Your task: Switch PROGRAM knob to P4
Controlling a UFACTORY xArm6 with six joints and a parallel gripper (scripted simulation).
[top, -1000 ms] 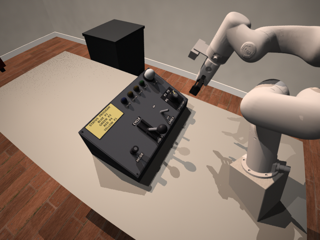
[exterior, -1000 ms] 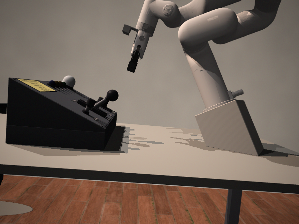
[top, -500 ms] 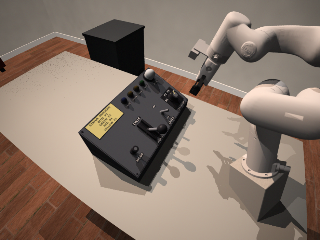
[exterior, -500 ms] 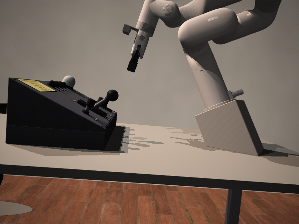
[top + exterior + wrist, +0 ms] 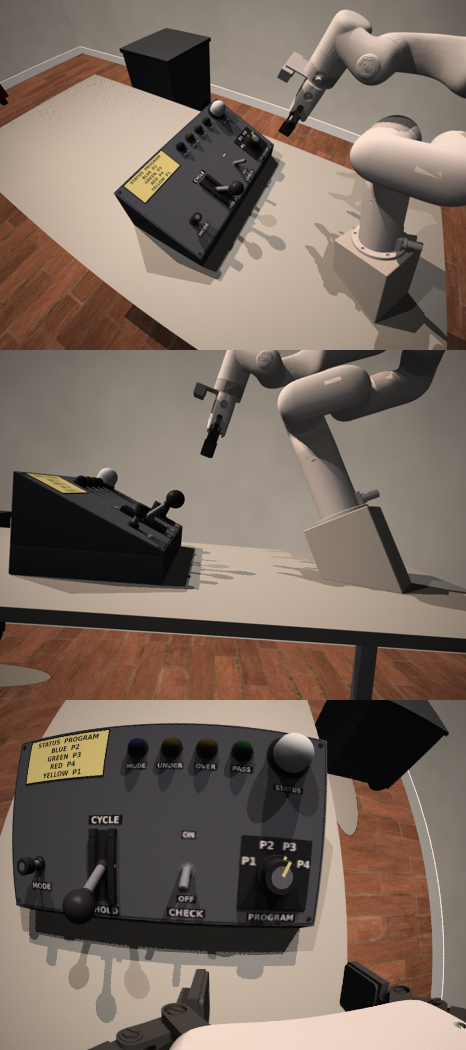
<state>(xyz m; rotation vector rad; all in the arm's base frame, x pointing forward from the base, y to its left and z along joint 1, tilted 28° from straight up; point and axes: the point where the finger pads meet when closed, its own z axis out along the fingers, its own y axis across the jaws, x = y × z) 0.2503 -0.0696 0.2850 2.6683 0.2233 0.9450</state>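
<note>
The dark console sits on the table, its sloped face up. The PROGRAM knob is at the face's lower right in the wrist view, with marks P1 to P4 around it. Its yellow pointer sits between P3 and P4, nearer P3. The knob also shows in the top view. My gripper is open and empty. It hangs in the air well above and beyond the console's knob end, as the exterior view shows. Its two fingers stand wide apart in the wrist view.
The face also holds a CYCLE/HOLD lever with a black ball, a CHECK toggle, a MODE button, several small lamps, a white STATUS dome and a yellow legend. A black cabinet stands behind the table.
</note>
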